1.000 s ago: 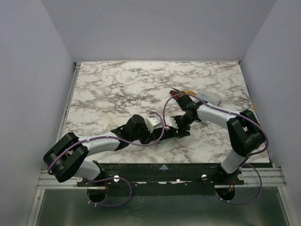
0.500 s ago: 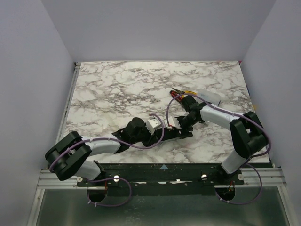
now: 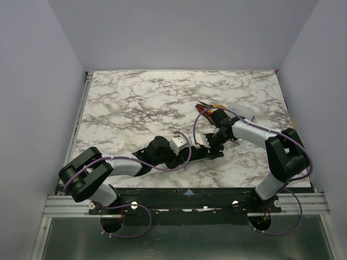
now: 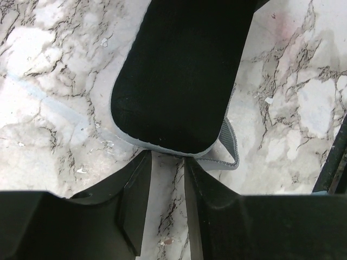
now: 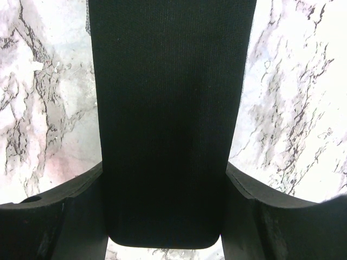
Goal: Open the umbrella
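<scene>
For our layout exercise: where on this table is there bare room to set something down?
Bare marble fills the far-left area, from the left edge to the back edge. Crowded: near centre, where both arms meet over the black bundle, and far right, around the hand tools and clear case.

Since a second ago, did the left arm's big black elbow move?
Yes. The left arm's elbow slid right, away from the left wall.

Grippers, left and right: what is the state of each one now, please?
Left gripper: narrowly open, holding nothing, tips at the end of the umbrella.
Right gripper: closed on the umbrella.
</scene>
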{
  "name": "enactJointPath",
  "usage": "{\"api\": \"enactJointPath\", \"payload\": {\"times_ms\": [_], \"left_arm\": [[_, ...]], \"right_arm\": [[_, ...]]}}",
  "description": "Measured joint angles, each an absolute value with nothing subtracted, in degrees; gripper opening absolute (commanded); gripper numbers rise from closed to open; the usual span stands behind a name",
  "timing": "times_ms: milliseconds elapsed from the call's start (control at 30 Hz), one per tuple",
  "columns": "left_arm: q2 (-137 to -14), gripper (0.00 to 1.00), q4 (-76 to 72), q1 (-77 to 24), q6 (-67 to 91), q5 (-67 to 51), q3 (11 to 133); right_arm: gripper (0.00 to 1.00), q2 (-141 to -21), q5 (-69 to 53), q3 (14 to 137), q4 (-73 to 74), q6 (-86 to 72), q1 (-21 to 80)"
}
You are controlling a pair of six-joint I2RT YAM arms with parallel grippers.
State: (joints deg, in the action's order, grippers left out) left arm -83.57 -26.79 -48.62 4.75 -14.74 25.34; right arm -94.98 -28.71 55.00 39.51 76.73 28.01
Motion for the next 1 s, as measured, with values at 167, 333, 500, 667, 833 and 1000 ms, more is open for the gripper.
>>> {"api": "enactJointPath", "payload": {"times_ms": [167,333,500,667,833,1000], "left_arm": [[-84.31,0.25,-26.70,-48.66,7.55,-14.11,25.80],[-84.90,0.06,-26.35,-48.80,10.44,-13.50,26.46],[-84.90,0.00,-26.26,-48.21,11.75,-12.86,26.52],[-84.90,0.00,-25.47,-46.06,12.08,-12.62,27.83],[-85.62,0.00,-24.56,-43.88,12.01,-12.67,29.23],[-85.73,0.00,-24.71,-43.46,11.20,-13.15,29.23]], "right_arm": [[0.00,-95.26,-28.56,55.44,40.07,76.14,27.90],[0.00,-95.24,-28.36,55.44,40.25,75.44,27.62],[0.00,-95.22,-28.36,55.42,40.25,75.46,27.62],[0.00,-95.20,-28.36,55.37,40.32,75.92,27.59],[0.00,-95.20,-28.45,55.37,40.42,76.03,27.59],[0.01,-95.13,-28.49,55.33,40.40,77.06,27.59]]}}
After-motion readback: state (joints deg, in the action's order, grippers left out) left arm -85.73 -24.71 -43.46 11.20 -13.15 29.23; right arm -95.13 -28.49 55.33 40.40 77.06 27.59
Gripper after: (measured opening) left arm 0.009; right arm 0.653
